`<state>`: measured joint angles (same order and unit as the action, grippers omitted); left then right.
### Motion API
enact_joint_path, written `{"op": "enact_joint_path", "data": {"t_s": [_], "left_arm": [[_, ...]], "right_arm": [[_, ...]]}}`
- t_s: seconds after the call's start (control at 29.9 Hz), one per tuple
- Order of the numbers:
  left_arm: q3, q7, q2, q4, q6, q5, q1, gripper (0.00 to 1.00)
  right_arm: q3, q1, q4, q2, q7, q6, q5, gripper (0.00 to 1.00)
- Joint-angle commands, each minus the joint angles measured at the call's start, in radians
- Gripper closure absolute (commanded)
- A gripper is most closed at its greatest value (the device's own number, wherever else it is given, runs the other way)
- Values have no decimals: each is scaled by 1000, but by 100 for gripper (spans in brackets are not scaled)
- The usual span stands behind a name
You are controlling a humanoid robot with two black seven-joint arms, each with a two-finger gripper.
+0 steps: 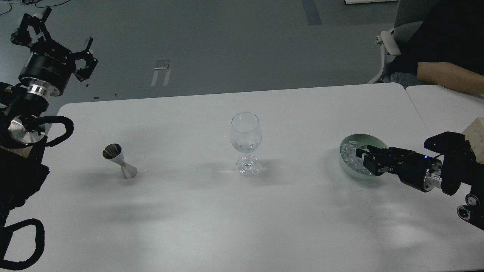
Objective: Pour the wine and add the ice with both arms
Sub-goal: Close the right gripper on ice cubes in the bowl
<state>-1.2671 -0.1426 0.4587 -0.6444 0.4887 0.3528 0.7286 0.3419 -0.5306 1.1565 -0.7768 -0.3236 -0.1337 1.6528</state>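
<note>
- Noted at table centre: clear stemmed wine glass (245, 142), upright, with a small pool of colourless wine (246, 146) low in the bowl.
- Found at nine o'clock of the glass, well apart: steel double-cone jigger (120, 161), upright on the white table (211, 219); pouring step judged done.
- Located at three o'clock of the glass, well apart: pale green round bowl (346, 168) with small clear ice cubes (347, 152).
- Right black two-finger gripper (359, 154) reached into the bowl among the cubes; fingers dark and overlapping, so open or closed could not be told.
- Left black two-finger gripper (56, 39) raised off the table at ten o'clock, fingers spread, holding nothing.
- Step in hand judged: picking ice.
- Next move would call for a firm close on one cube, a lift clear of the rim, then travel toward nine o'clock to release above the glass mouth.
</note>
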Motion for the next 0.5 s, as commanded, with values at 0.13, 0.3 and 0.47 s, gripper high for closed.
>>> {"op": "enact_joint_path", "data": {"t_s": [0.13,0.3,0.47], "left_arm": [[0,0,-2,0,0,0,2,2],[0,0,-2,0,0,0,2,2],[0,0,-3,0,0,0,2,2]], "right_arm": [[-1,0,0,-1,0,0,-2,75],[-1,3,-1,-2,0,2,-4,75],[-1,0,0,-3,-2,0,-4,83]]}}
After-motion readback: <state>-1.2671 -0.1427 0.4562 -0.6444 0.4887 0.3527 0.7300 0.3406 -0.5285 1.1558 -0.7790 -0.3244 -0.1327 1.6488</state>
